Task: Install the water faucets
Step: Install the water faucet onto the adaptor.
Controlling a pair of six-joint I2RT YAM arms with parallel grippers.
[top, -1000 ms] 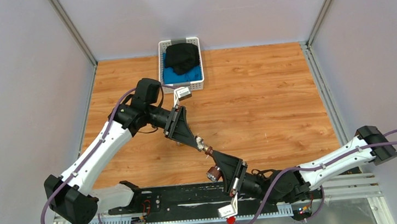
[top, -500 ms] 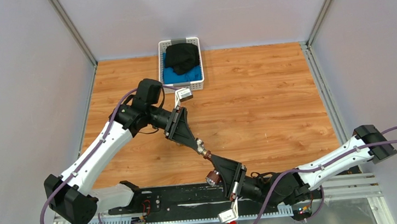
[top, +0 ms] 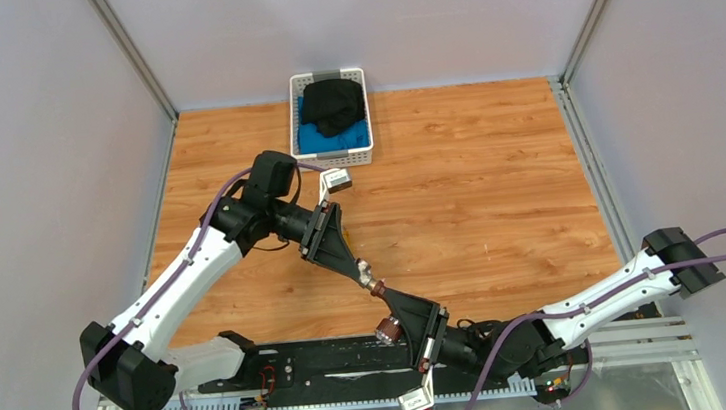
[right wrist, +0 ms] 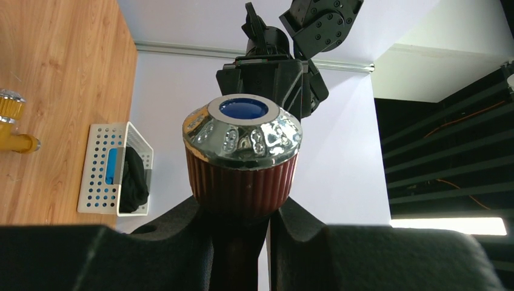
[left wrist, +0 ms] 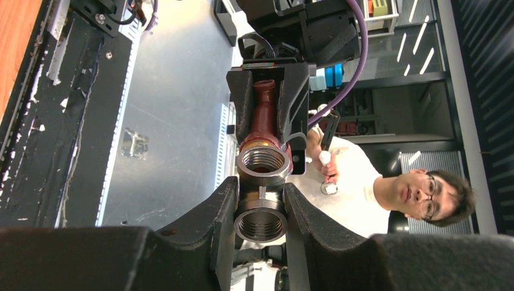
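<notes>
The dark reddish-brown water faucet [top: 385, 297] hangs above the table between both arms. My right gripper [top: 395, 304] is shut on its body, just under the ribbed knob [right wrist: 242, 176] with the blue-marked silvery cap [right wrist: 243, 109]. My left gripper [top: 357, 264] is shut on a stubby grey threaded fitting [left wrist: 260, 209], its fingers [left wrist: 221, 209] pressing both sides. The faucet's body [left wrist: 265, 115] runs straight away from the fitting and meets it end to end. The brass-yellow faucet [right wrist: 12, 127] lies on the wooden table; only a bit of it shows in the top view.
A white basket [top: 302, 120] holding black and blue cloth stands at the back of the table. A black base plate [top: 304, 363] runs along the near edge. Grey walls and metal posts close in both sides. A person [left wrist: 388, 194] sits beyond the near edge.
Both grippers, with faucet and fitting held between them, have drifted a little toward the near edge. The right wrist has shifted the same way. Neither grip has changed.
</notes>
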